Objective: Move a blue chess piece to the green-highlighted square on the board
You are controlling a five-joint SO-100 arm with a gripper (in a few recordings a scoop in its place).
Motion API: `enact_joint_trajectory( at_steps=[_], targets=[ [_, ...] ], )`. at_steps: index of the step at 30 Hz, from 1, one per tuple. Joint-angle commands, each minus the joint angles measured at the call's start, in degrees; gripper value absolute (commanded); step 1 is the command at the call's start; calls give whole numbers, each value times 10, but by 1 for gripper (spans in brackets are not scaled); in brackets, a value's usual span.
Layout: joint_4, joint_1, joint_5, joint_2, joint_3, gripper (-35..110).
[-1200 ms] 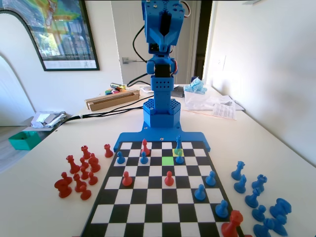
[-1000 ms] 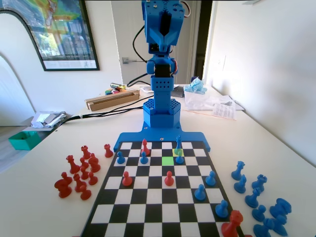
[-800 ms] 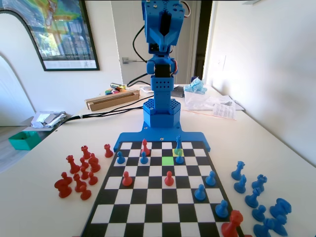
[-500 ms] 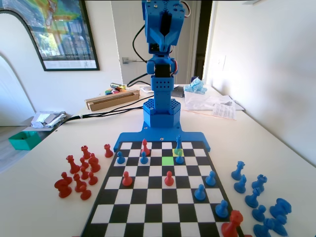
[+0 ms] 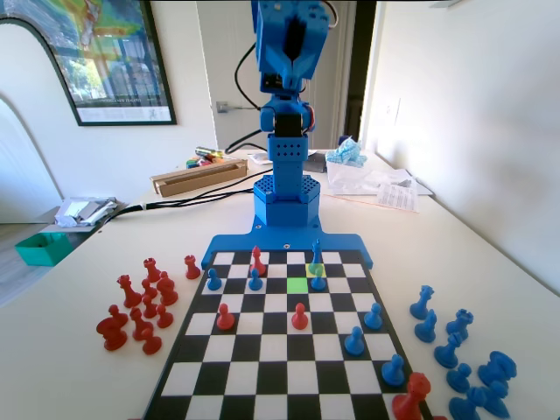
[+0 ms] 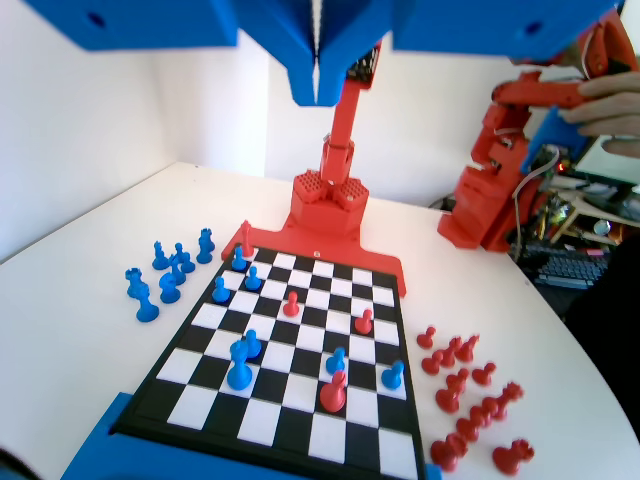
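Framed poster [image 5: 103,57] on wall, green bin [image 5: 41,248], cardboard box [image 5: 199,176], papers [image 5: 395,194] on table [image 5: 70,350]

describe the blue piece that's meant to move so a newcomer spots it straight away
In the fixed view, start at the board's far blue rim below the arm. Right of the green-highlighted square, a yellow-tinted square holds the blue chess piece. Tall and slender, it towers over the short blue pawn just in front.

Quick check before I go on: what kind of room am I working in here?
Probably a home office or hobby room, not a lab. A framed poster hangs on the white wall, a door with a lever handle stands behind the arm, and papers and a cardboard box clutter the table beyond the board.
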Motion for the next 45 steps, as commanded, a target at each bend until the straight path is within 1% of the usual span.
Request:
enact_joint_trajectory(
  at_steps=[1,7,10,16,20,26,32,39,45],
  targets=[
    [-1,-19,-47,-56,-66,1],
    [32,-24,-128,-176,-129,1],
    [60,-9,-212,-228,-147,1],
    [6,29,-337,-303,-119,1],
    [-35,33,-361,-371,-94,1],
    [-53,36,-394,-467,-69,1],
    [-80,27,-403,-528,-28,3],
    [-138,-4,-372,-584,4,9],
    [-196,-40,-330,-638,11,10]
  ],
)
